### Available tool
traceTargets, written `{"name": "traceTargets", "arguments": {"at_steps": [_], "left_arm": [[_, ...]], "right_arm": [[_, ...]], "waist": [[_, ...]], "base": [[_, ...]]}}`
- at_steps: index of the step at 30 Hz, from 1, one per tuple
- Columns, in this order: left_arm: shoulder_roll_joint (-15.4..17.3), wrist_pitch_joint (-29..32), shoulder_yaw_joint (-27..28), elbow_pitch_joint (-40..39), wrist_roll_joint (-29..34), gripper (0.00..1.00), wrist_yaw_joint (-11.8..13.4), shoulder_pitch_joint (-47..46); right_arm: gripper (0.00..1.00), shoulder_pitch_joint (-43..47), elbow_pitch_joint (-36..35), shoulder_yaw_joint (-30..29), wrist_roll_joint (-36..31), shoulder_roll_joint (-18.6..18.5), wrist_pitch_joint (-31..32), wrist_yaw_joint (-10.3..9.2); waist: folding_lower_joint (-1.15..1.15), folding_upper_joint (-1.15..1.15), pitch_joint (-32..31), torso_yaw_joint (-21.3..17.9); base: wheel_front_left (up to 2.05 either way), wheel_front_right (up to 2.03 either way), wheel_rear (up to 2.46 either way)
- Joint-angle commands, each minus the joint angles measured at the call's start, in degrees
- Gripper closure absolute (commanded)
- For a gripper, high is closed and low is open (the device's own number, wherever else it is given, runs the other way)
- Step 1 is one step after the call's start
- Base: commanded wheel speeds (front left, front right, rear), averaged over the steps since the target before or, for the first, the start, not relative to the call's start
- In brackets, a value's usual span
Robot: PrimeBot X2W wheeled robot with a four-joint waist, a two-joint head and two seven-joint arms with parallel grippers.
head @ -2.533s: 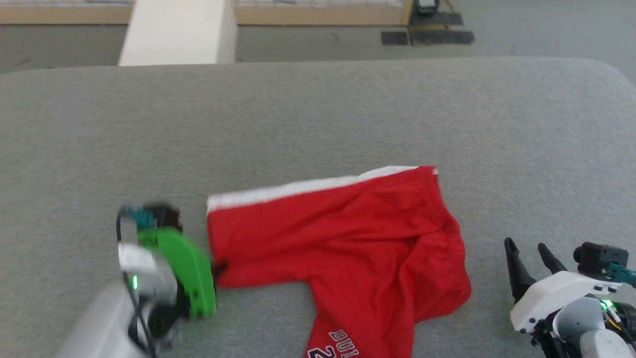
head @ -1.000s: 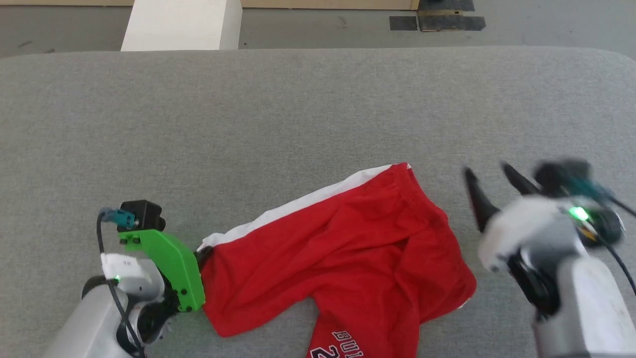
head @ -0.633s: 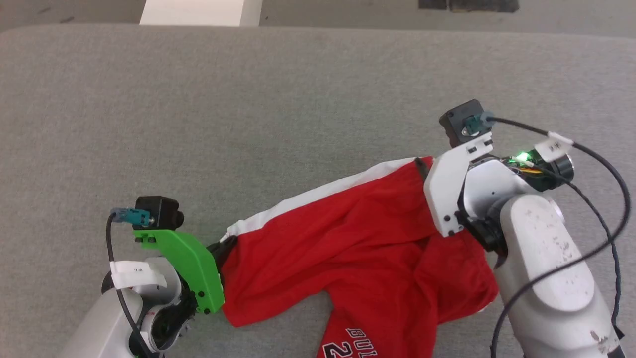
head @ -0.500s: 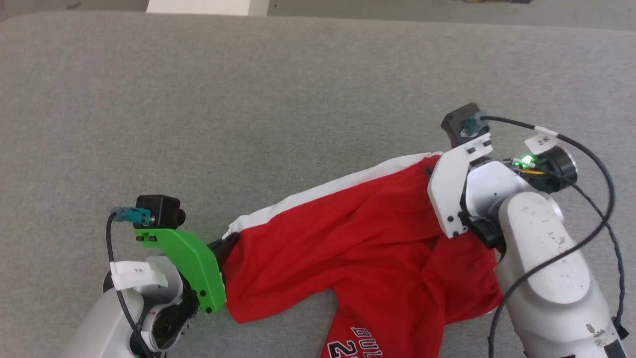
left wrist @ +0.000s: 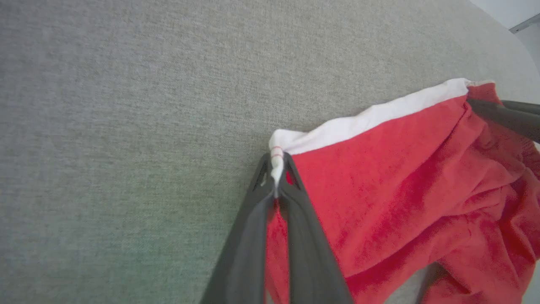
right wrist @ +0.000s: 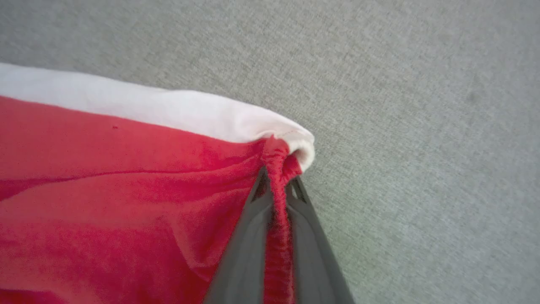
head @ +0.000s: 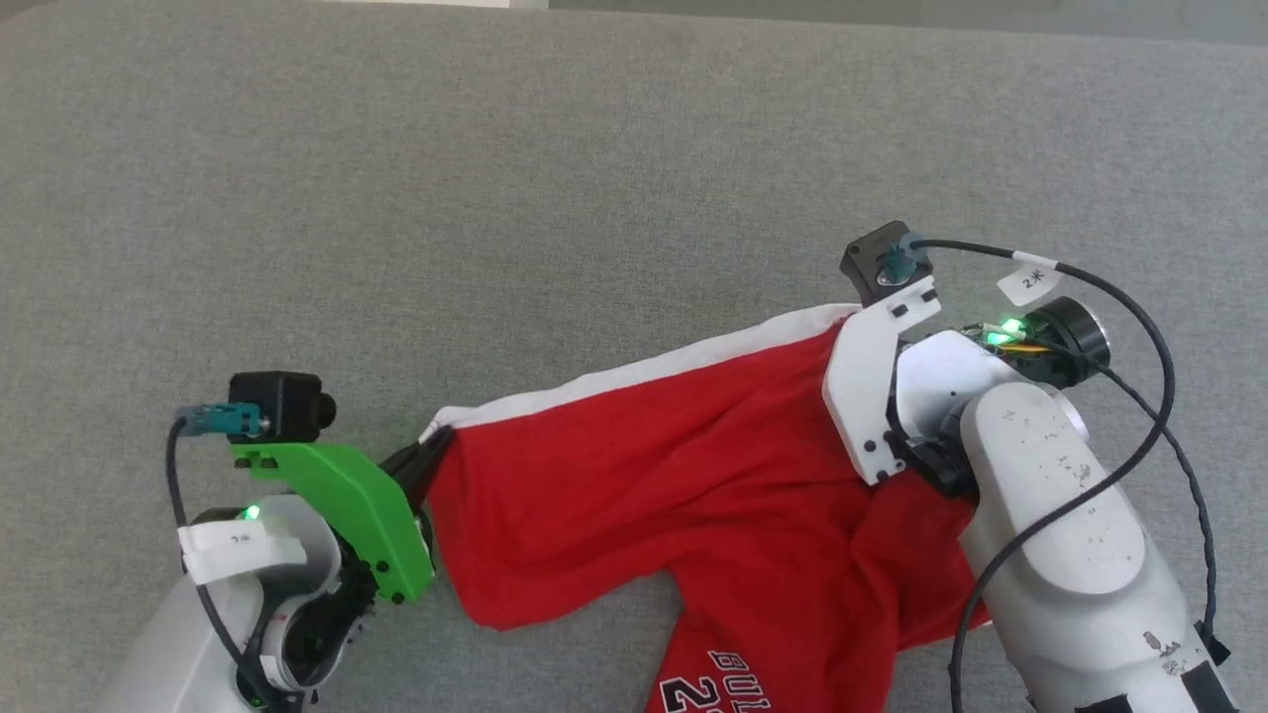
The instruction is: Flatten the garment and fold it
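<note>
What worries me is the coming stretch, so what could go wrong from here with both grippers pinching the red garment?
1. The left gripper pinches only the white trim corner of the garment, near its fingertips; a firm pull may slip it free.
2. The right gripper grips a bunched red seam, possibly several layers, so spreading might leave folds.
3. The lettered part lies crumpled below and could drag on the gray surface.

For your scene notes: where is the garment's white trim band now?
In the head view the white trim band runs along the far edge of the garment, between the left hand and the right hand.
</note>
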Motion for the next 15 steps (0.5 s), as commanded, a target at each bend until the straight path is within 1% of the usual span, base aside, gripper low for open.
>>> {"name": "traceTargets", "arguments": {"at_steps": [1,3,7,9,12,15], "left_arm": [[0.2,-0.8,0.7,-0.4,-0.9,1.00,0.0,0.5],[0.1,-1.3,1.5,-0.5,-1.6,1.00,-0.4,-0.2],[0.5,-2.2,3.7,0.2,-2.8,1.00,-1.5,-3.7],[1.6,-2.1,4.2,1.0,-2.0,1.00,-2.3,-7.0],[3.5,-1.5,4.8,3.7,-0.4,1.00,-3.5,-13.6],[5.5,-0.4,4.4,7.4,2.2,1.00,-4.7,-21.0]], "right_arm": [[1.00,-0.6,0.6,-0.5,0.9,-0.2,-0.8,-0.08],[1.00,-1.3,-0.2,-1.0,2.2,-0.2,-1.9,-0.08],[1.00,-3.4,-2.2,-2.0,7.0,-0.2,-2.5,-0.08],[1.00,-5.1,-3.0,-3.2,10.6,-0.2,-2.3,-0.08],[1.00,-9.5,-4.0,-4.3,13.1,-0.2,-2.0,-0.08],[1.00,-14.9,-3.3,-3.9,14.1,-0.3,-1.7,-0.08]], "waist": [[0.00,0.57,-1.0,-0.3],[0.00,0.57,-1.9,-0.6],[0.00,0.57,-3.6,-1.4],[0.00,0.57,-4.3,-1.7],[0.00,0.57,-4.4,-2.2],[0.00,0.57,-3.8,-2.9]], "base": [[0.00,0.00,0.00],[0.00,0.00,0.00],[0.00,0.00,0.00],[0.00,0.00,0.00],[0.00,0.00,0.00],[0.00,0.00,0.00]]}}
